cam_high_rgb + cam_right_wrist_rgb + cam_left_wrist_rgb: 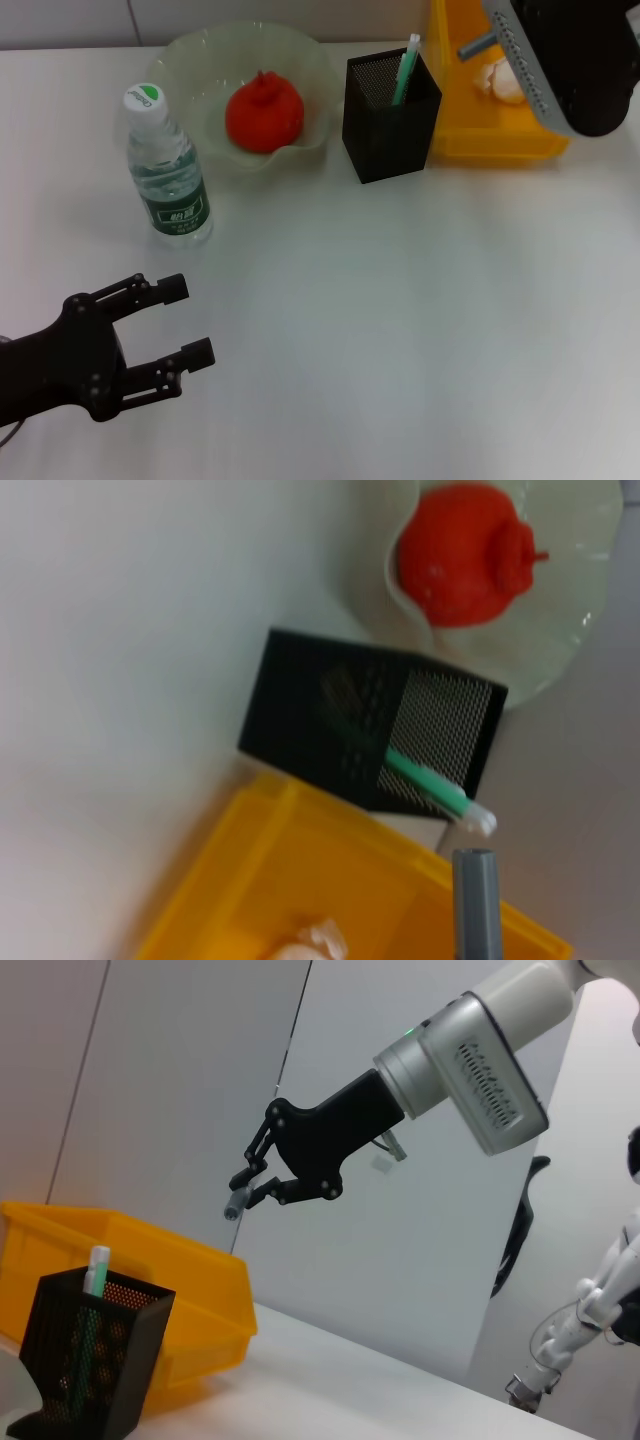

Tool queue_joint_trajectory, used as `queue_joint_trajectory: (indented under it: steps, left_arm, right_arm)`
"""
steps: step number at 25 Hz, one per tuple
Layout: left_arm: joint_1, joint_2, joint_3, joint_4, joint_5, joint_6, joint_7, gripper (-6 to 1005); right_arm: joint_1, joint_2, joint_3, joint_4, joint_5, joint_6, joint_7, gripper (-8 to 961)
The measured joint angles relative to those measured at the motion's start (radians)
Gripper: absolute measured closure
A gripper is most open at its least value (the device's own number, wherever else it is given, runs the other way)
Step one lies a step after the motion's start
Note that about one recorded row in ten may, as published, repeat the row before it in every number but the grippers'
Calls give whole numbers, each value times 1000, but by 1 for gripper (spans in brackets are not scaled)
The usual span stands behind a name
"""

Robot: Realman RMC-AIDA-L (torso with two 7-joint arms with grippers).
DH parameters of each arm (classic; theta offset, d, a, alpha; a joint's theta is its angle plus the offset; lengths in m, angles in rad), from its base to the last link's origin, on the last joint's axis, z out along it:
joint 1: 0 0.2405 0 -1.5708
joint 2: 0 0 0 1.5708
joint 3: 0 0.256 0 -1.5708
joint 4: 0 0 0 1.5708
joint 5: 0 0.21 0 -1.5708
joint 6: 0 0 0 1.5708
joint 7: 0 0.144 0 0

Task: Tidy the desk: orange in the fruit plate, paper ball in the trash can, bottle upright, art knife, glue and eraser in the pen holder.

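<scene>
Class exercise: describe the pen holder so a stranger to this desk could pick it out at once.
Start at the yellow bin at the desk's far right. Just left of it, before the fruit plate, stands the pen holder: the only black mesh box, with a green-and-white stick poking out.

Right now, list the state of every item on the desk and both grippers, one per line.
Orange: in the fruit plate.
Bottle: upright, capped.
Pen holder: upright, green-and-white stick inside.
Paper ball: in the yellow bin.
Left gripper: jaws open, empty.
Right gripper: above the bin, shut on a grey piece.
</scene>
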Motion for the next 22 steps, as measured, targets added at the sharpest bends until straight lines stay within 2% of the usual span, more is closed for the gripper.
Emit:
queue_joint_trajectory:
  steps: [7,14,22]
  left_arm:
    - [-10,-1,-15,-39,-6,-35,18,197]
    - [-28,-2,-47,-97,-8,-54,32,197]
    - [-29,-4,-61,-119,-8,-61,34,197]
  right_arm:
    - [58,-10,-3,146,1,102,-114,813]
    - [117,5,-23,297,2,206,-249,814]
    - [191,9,-124,426,2,289,-291,815]
